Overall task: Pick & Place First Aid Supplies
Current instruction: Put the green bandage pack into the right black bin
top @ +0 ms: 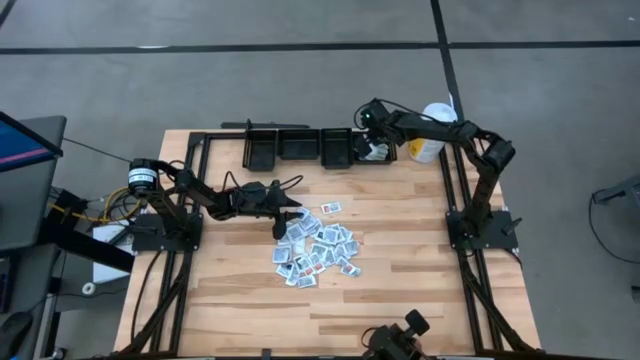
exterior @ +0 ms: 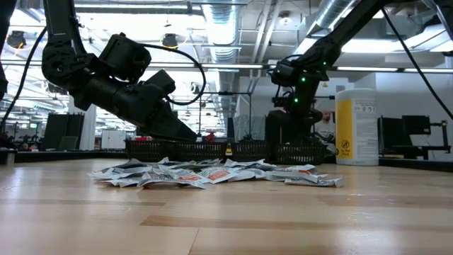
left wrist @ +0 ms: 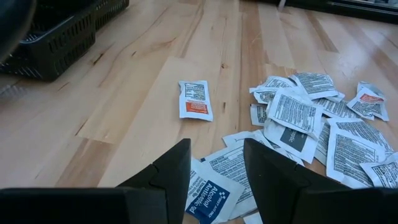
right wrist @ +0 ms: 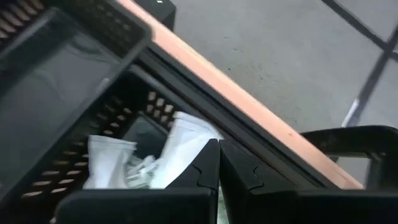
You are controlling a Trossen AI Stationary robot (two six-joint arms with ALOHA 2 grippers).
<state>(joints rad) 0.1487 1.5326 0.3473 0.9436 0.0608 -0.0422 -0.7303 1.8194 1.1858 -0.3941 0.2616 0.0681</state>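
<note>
The first aid packets [top: 318, 250] lie in a loose heap at mid-table, white with grey print and a few with orange or blue; the low view shows the heap [exterior: 212, 173] flat on the wood. My left gripper [left wrist: 214, 165] is open, slanting down over the heap's left edge, its fingers above a blue alcohol packet [left wrist: 208, 196] and touching nothing. My right gripper [right wrist: 219, 163] is shut on a white packet over the rightmost black basket [top: 378, 155] at the far edge. More white packets [right wrist: 109, 162] lie inside that basket. My right gripper pinches a white packet [right wrist: 189, 140] by one end between its two fingers. The packet sticks out past the fingertips, lifted clear above the basket's inside. Which edge it holds is hidden by the fingers.
Several black baskets [top: 300, 147] stand in a row along the far edge. A tall white-and-yellow canister [top: 432, 130] stands at the far right corner. One orange-printed packet [left wrist: 194, 99] lies apart from the heap. Bare wood stretches on the near side [top: 330, 320].
</note>
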